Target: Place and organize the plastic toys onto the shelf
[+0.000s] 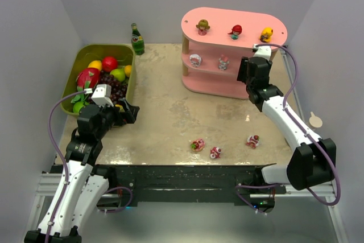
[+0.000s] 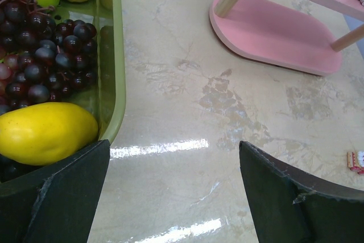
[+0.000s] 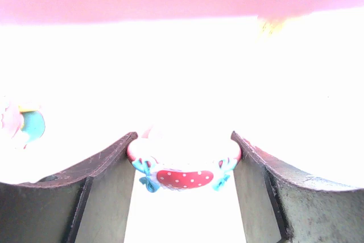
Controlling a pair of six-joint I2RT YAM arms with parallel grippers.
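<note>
The pink shelf (image 1: 250, 22) stands at the back right. On its top board stand a brown-haired toy (image 1: 202, 27), a red one (image 1: 235, 31) and a yellow one (image 1: 266, 33). Two toys (image 1: 195, 59) (image 1: 223, 62) stand on the middle board. Three more toys (image 1: 197, 145) (image 1: 215, 152) (image 1: 252, 140) lie on the table near the front. My right gripper (image 1: 243, 68) reaches in at the middle board's right end and is shut on a pink-and-white toy with a red dotted patch and blue bows (image 3: 183, 166). My left gripper (image 1: 129, 112) is open and empty beside the bin.
An olive-green bin (image 1: 128, 55) of toy fruit stands at the left, its rim (image 2: 116, 83) close to my left fingers (image 2: 57, 197). A green bottle (image 1: 137, 39) stands behind it. The shelf's bottom board (image 2: 273, 32) shows ahead of the left gripper. The right wrist view is washed out.
</note>
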